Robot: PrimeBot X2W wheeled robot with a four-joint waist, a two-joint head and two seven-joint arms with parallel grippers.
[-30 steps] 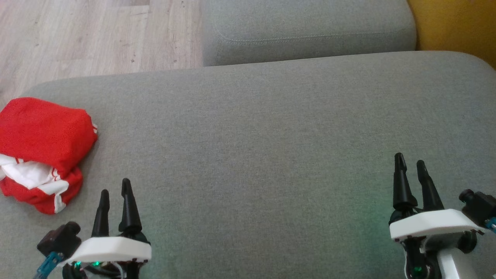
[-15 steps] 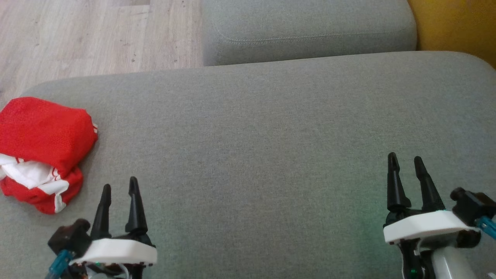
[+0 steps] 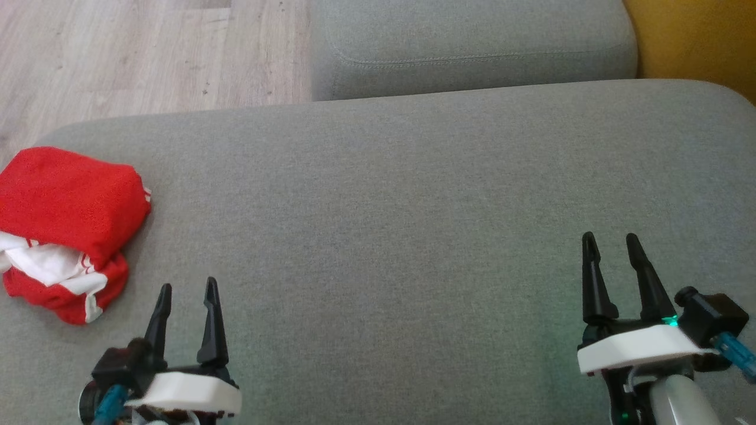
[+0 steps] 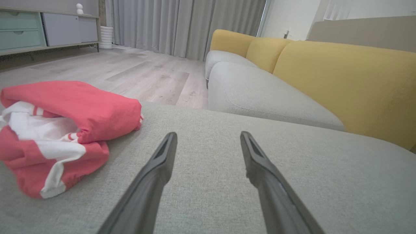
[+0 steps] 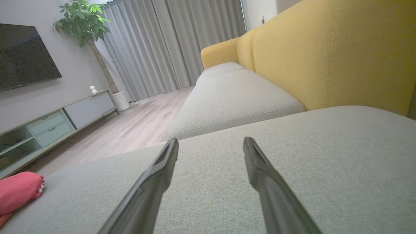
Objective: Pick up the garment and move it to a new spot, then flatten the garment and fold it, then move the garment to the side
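The garment (image 3: 62, 227), red with white parts, lies folded in a bundle at the left edge of the grey sofa cushion (image 3: 401, 206). The left wrist view shows the garment (image 4: 61, 130) to the left of my fingers, and the right wrist view has the garment (image 5: 18, 191) at its far left. My left gripper (image 3: 186, 289) hovers open over the cushion, to the right of and nearer than the bundle, holding nothing. My right gripper (image 3: 611, 239) is open and empty over the cushion's right part. Both pairs of fingers (image 4: 159, 159) (image 5: 162, 162) stand well apart.
A second grey seat cushion (image 3: 472, 47) lies beyond, with a yellow backrest (image 3: 697, 41) at the right. Wooden floor (image 3: 118, 59) runs past the cushion's far left edge. A sideboard (image 5: 48, 126), a potted plant (image 5: 84, 29) and curtains (image 4: 185, 26) stand across the room.
Both grippers have turned slightly and shifted: the left one down and to the right, the right one a little to the left. The garment has not moved.
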